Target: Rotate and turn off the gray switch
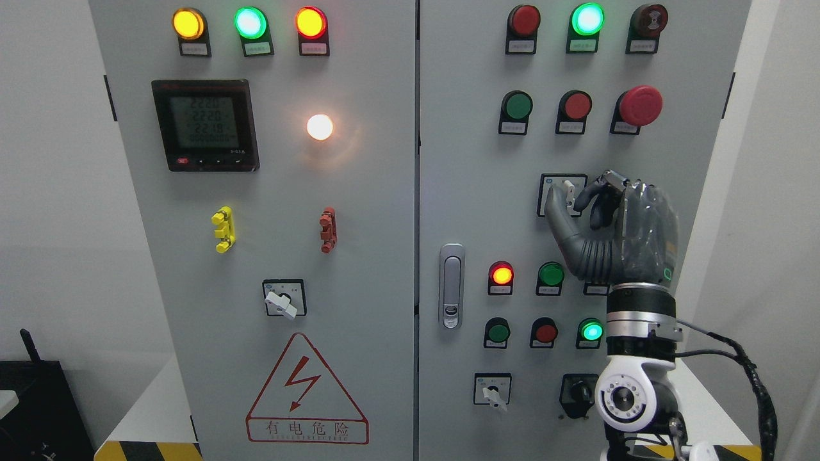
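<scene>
Cabinet fills my head view, grey, two doors. Working left to right.

Left door: top row of three lit lamps, amber, green, orange-red. Below them a digital meter showing three rows of digits, and just right of it a round white lamp, lit. Lower, a yellow clip and a red clip, well apart. Under those a rotary switch with a white handle, handle tilted down to the right. Bottom: red-outlined lightning warning triangle.

Right door: latch handle near its left edge. Top row red, lit green, dark red. Second row green button, red button, then a large red mushroom button.

Gray switch sits under that row, on a square plate mid-door. My right hand is up against it: thumb left of the knob, fingers curled in from the right, so it looks pinched between them, though I can't fully confirm contact. Knob mostly hidden; I can't read its position.

Below the hand, small lamps: orange-lit red, green beside it, then dark green, red and bright green lower down. Bottom row has a white-handled selector and a black one partly behind my wrist.

Right arm comes up from the lower right corner. Left arm doesn't show.
</scene>
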`<state>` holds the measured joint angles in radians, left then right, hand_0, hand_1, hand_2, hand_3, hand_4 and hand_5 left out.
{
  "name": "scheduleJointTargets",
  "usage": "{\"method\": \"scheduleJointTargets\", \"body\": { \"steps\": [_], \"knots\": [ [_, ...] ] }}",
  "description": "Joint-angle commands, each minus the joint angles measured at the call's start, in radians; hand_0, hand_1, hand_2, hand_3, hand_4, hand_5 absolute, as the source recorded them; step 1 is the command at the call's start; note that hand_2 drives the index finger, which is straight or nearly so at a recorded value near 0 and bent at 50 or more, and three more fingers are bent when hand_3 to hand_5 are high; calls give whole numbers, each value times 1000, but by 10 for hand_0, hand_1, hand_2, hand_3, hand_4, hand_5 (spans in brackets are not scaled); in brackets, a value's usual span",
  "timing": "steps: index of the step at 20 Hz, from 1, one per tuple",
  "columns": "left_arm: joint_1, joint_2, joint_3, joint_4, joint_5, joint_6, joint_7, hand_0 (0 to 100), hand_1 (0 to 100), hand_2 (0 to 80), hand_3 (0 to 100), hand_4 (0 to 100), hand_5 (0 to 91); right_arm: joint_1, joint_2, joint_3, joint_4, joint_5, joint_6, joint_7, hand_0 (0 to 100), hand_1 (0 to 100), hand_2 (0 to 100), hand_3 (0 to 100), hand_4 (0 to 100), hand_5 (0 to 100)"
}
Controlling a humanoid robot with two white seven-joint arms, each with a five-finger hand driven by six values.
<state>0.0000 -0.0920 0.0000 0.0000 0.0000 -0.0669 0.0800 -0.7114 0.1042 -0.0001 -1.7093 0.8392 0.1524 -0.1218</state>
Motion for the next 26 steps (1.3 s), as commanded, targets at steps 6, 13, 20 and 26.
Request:
{"method": "scheduleJointTargets", "body": {
  "steps": [6, 13, 20, 26],
  "knots": [
    [-9, 0, 8, -26, 20, 1, 0, 120, 389, 0, 0, 0, 0, 9, -1, -17, -7, 0, -10, -4, 305, 452, 731, 1000, 995, 1000],
    [-9, 0, 8, -26, 20, -1, 1, 120, 389, 0, 0, 0, 0, 9, -3, -18, -7, 0, -25, -19, 302, 446, 729, 1000, 995, 1000],
    [-9, 0, 8, -26, 20, 1, 0, 120, 389, 0, 0, 0, 0, 33, -9, -20, -26, 0, -66, -48, 300, 445, 726, 1000, 994, 1000],
    [-9, 0, 8, -26, 20, -1, 0, 120, 389, 0, 0, 0, 0, 96, -26, -28, -101, 0, -174, -78, 295, 428, 717, 1000, 993, 1000]
  ]
}}
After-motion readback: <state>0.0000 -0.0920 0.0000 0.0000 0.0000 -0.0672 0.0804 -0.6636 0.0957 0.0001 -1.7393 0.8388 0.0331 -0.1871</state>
